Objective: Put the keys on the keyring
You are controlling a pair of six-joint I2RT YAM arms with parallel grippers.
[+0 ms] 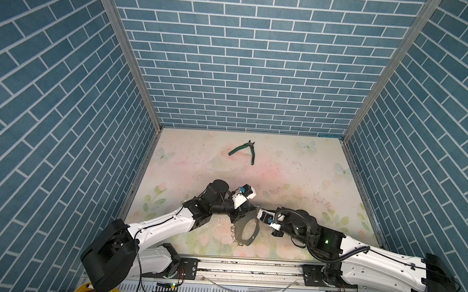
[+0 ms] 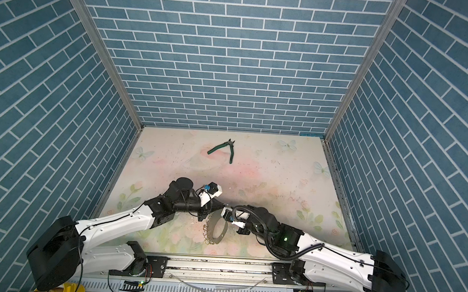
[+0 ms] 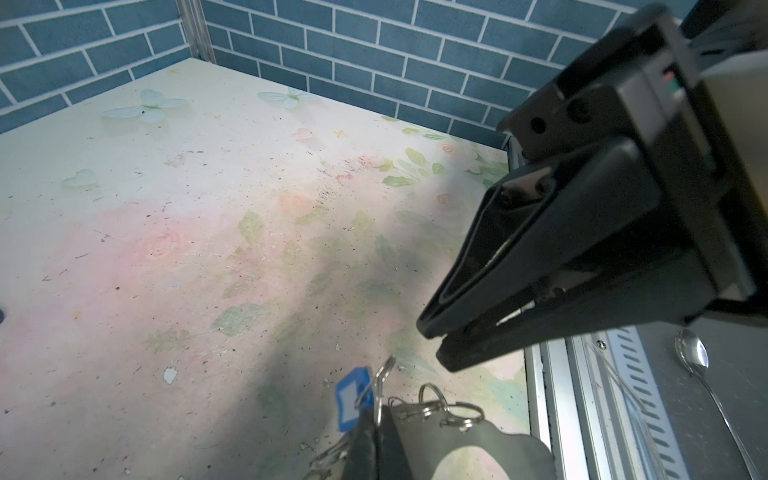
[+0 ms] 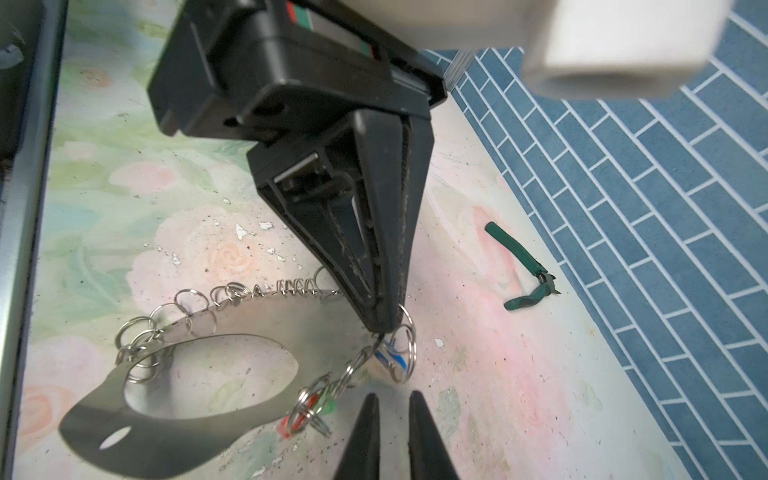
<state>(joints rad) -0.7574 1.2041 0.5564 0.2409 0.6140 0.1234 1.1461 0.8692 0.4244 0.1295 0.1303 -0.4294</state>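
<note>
The keyring (image 4: 232, 318) is a flat dark grey oval hoop edged with small silvery rings, and it hangs tilted above the table (image 1: 245, 244) (image 2: 225, 229). My left gripper (image 4: 383, 326) (image 1: 254, 208) (image 3: 374, 432) is shut on one small ring at the hoop's edge. The keys, with their blue tag (image 4: 390, 356) (image 3: 351, 399), dangle from a ring right at those fingertips. Red and green tags (image 4: 309, 411) hang from neighbouring rings. My right gripper (image 4: 390, 432) (image 1: 260, 213) sits just beside the blue tag, jaws a narrow gap apart with nothing between them.
Green-handled pliers (image 1: 244, 150) (image 2: 223, 149) (image 4: 528, 270) lie on the floral table top near the back wall. Blue brick walls close in three sides. A metal rail (image 1: 247, 267) runs along the front edge, with a spoon (image 3: 692, 357) beyond it.
</note>
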